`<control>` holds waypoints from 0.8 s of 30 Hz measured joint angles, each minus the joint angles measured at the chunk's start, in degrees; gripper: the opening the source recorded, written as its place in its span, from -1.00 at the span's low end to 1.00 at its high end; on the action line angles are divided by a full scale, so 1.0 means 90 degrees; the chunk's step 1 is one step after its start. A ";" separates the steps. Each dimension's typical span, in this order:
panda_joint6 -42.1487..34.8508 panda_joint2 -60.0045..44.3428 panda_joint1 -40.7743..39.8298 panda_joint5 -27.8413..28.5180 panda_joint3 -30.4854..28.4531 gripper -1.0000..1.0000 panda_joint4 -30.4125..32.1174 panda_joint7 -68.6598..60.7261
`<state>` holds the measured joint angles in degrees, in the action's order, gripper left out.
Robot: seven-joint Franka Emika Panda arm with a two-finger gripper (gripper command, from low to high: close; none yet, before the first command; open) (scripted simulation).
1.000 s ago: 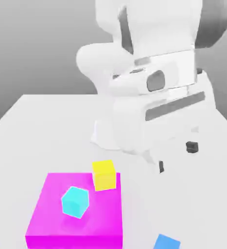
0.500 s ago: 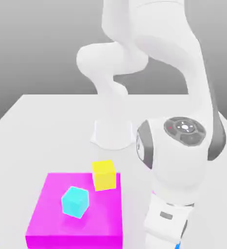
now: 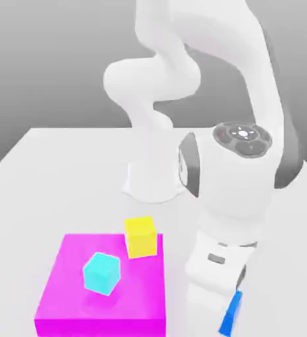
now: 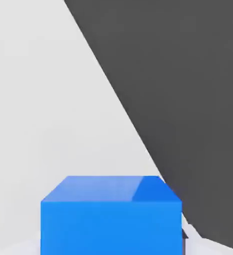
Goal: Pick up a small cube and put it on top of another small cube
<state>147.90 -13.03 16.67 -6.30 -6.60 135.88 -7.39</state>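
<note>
Small blue cube (image 3: 232, 313) low at the exterior view's right, tilted; small yellow cube (image 3: 141, 237) upright beside the magenta block's far corner.

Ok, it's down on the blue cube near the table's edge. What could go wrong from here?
1. The blue cube sits close to the table edge; a slip could send it off.
2. The yellow cube rests at the magenta block corner, so an off-center placement could tip the stack.
3. The cyan cube lies beside the yellow one; the arm could knock it while approaching.
</note>
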 joint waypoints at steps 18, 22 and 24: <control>-0.1284 0.3989 -0.1262 0.1068 -0.0245 -1.00 0.2622 0.1745; -0.0772 0.3895 -0.1452 0.1209 -0.0213 -1.00 0.3011 0.1936; -0.0252 0.3500 -0.1450 0.1206 -0.0237 -1.00 0.3134 0.1929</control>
<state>145.64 18.47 3.63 4.55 -8.73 164.09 9.97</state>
